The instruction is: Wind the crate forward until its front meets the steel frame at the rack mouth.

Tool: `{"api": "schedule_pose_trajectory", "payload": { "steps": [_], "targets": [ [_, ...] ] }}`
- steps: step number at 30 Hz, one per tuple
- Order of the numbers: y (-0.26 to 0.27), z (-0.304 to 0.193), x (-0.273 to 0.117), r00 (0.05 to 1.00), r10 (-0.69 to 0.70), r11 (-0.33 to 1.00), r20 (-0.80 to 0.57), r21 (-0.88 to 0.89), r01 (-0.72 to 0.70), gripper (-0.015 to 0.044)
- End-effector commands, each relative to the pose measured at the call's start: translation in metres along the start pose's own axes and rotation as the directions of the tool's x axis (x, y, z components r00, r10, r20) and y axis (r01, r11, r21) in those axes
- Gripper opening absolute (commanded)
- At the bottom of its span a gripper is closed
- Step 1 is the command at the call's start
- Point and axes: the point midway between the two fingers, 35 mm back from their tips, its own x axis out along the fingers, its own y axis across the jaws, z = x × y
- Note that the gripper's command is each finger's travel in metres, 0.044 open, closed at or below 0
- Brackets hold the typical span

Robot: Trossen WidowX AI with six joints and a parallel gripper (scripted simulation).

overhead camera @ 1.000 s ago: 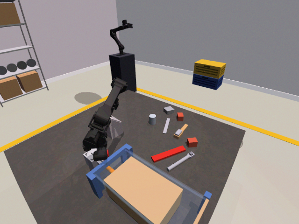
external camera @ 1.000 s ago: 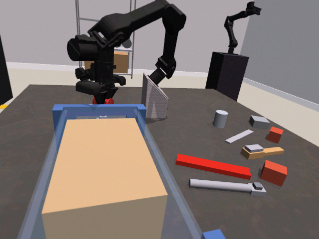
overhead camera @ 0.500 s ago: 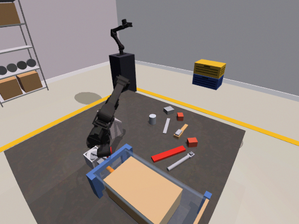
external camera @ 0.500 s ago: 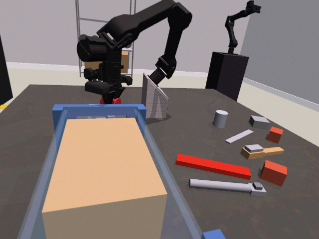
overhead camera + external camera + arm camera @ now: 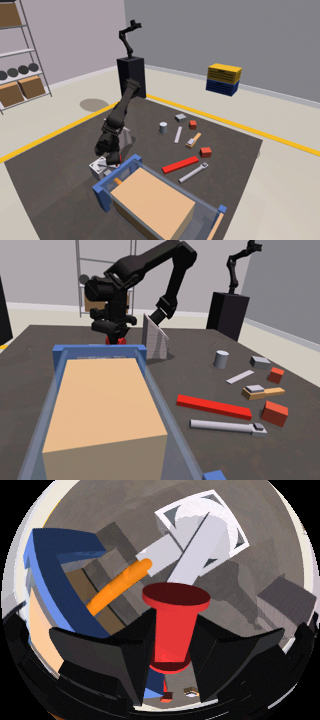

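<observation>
Red knob (image 5: 120,158) (image 5: 121,341) (image 5: 175,630) clamped in gripper (image 5: 117,164) (image 5: 116,342) (image 5: 170,612), crank arm running back to winch (image 5: 96,171) (image 5: 215,525), beside blue frame (image 5: 117,170) (image 5: 99,349) (image 5: 47,575).

The robot's arm (image 5: 120,111) (image 5: 147,263) is black, with blocky links, rounded joint housings and dark, broad-fingered pincer (image 5: 116,339) (image 5: 170,612).

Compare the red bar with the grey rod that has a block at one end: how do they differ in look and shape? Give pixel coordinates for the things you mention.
The red bar (image 5: 180,164) (image 5: 213,407) is bright red; the grey rod (image 5: 191,174) (image 5: 221,426) is pale grey. The red bar is square-edged, while the grey rod has a round shaft. The red bar's ends are plain; the grey rod carries a block with a dark stub on top at one end. Both are long and lie flat on the bench.
</observation>
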Motion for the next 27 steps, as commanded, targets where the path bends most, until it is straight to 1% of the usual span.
{"api": "schedule_pose_trajectory", "payload": {
  "steps": [1, 27],
  "targets": [
    [-0.019, -0.008, 0.002, 0.999, -0.038, 0.999, -0.014, 0.018, 0.038, 0.0],
    [-0.057, -0.008, 0.001, 0.999, -0.04, 0.999, -0.014, 0.019, 0.041, 0.0]
  ]
}}
